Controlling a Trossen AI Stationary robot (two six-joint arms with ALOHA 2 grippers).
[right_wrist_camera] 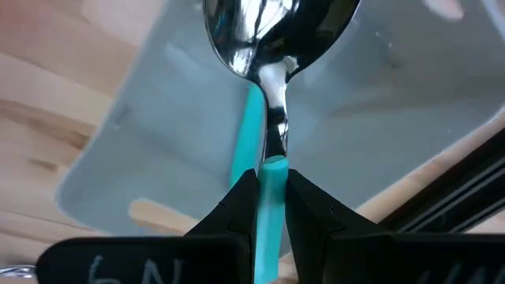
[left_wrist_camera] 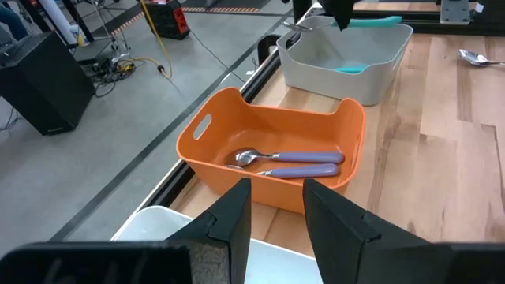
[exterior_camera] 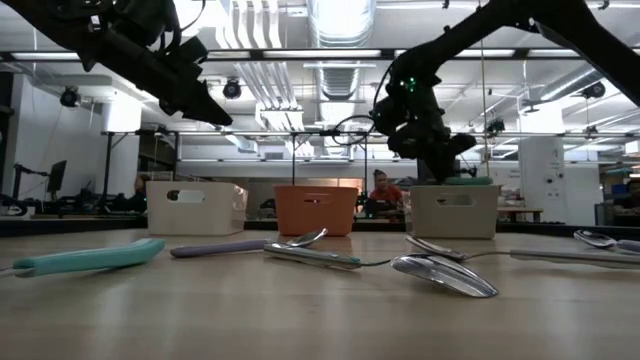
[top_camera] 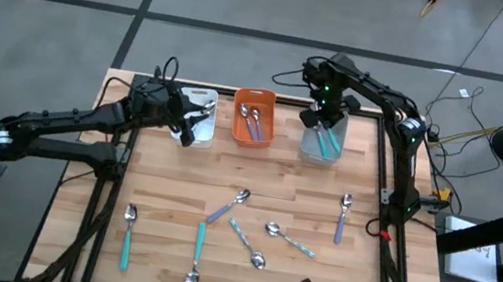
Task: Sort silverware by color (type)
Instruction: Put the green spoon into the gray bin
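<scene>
My right gripper point(top_camera: 327, 113) hovers over the grey bin point(top_camera: 307, 150), shut on a teal-handled spoon point(right_wrist_camera: 268, 95). Another teal spoon point(right_wrist_camera: 243, 134) lies inside that bin. My left gripper point(left_wrist_camera: 276, 207) is open and holds nothing above the white bin point(top_camera: 205, 103). The orange bin point(left_wrist_camera: 237, 118) between them holds two purple-handled spoons point(left_wrist_camera: 300, 163). Several spoons lie flat on the table nearer the front: teal ones point(top_camera: 128, 235) point(top_camera: 197, 249), purple ones point(top_camera: 224, 209) point(top_camera: 342, 218), and pale ones point(top_camera: 246, 244) point(top_camera: 291, 238). My right gripper pinches the teal spoon's handle point(right_wrist_camera: 273, 185) between its two fingers, close to the end where it meets the metal neck. The spoon lies roughly level across the fingers, with its shiny bowl point(right_wrist_camera: 272, 28) out to one side above the grey bin. It is lifted clear.
The three bins stand in a row along the table's far edge. The loose spoons are scattered across the middle and near half of the wooden table point(top_camera: 165, 178). A person point(exterior_camera: 381, 190) sits in the room beyond the table. Cables lie off the table's right side.
</scene>
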